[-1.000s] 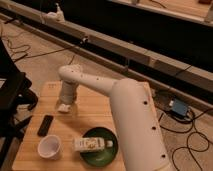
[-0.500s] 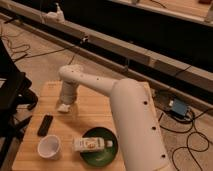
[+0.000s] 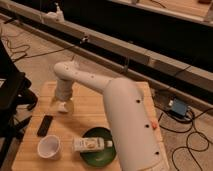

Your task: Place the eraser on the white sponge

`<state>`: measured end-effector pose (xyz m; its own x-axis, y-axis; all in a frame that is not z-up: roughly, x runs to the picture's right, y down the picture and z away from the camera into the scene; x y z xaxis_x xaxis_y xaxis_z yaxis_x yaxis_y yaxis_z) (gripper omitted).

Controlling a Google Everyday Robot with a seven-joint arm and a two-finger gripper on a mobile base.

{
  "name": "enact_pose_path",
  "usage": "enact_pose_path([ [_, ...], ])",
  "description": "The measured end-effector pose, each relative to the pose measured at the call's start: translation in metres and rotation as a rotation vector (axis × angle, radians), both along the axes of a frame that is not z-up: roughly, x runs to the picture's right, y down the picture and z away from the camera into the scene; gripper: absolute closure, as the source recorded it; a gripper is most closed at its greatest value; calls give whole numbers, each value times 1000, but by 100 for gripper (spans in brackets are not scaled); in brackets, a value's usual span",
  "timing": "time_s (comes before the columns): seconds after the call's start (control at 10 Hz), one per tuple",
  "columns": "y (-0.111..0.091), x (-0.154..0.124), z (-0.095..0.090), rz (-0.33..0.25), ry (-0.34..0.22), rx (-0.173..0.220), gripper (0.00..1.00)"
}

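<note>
At the near edge of the wooden table (image 3: pixel 85 107), a white cup (image 3: pixel 49 147) is standing upright. Just to its right, a dark green bowl (image 3: pixel 96 158) is holding a white carton (image 3: pixel 91 144), which is lying on its side across the bowl's near-left part.

The robot's thick white arm (image 3: pixel 130 125) is rising from the lower right and covering the right part of the table. A small orange piece (image 3: pixel 154 124) is showing at the arm's right edge.

Just beyond the cup and apart from it, the eraser (image 3: pixel 45 125) is lying flat on the bare wood at the table's left side. It is a dark bar, with its long side running away at a slight slant.

Farther back and to the right of the eraser, the arm is bending at a rounded elbow and pointing downward, so that the gripper (image 3: pixel 62 105) is hanging low over the table's left-centre. It is near the eraser but not touching it. The gripper is released. Its pale lower end is blending with something whitish on the wood, and I cannot tell whether that is the white sponge.

Beside the table, a black chair (image 3: pixel 12 95) is standing at the left. Cables (image 3: pixel 20 47) are trailing over the floor, and a blue box (image 3: pixel 177 106) is sitting on the floor at the right. A long pale ledge (image 3: pixel 150 62) is running diagonally across the background.
</note>
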<state>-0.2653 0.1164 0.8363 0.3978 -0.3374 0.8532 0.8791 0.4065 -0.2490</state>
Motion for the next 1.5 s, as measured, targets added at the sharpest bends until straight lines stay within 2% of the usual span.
enact_pose_path([
  [0.2, -3, -28, 3, -60, -57, 0, 20],
  [0.5, 5, -60, 11, -132, -128, -27, 20],
  [1.0, 42, -81, 22, -210, -145, -80, 20],
  [1.2, 54, -84, 25, -221, -146, -91, 20],
  [1.5, 69, -85, 25, -195, -158, -115, 20],
])
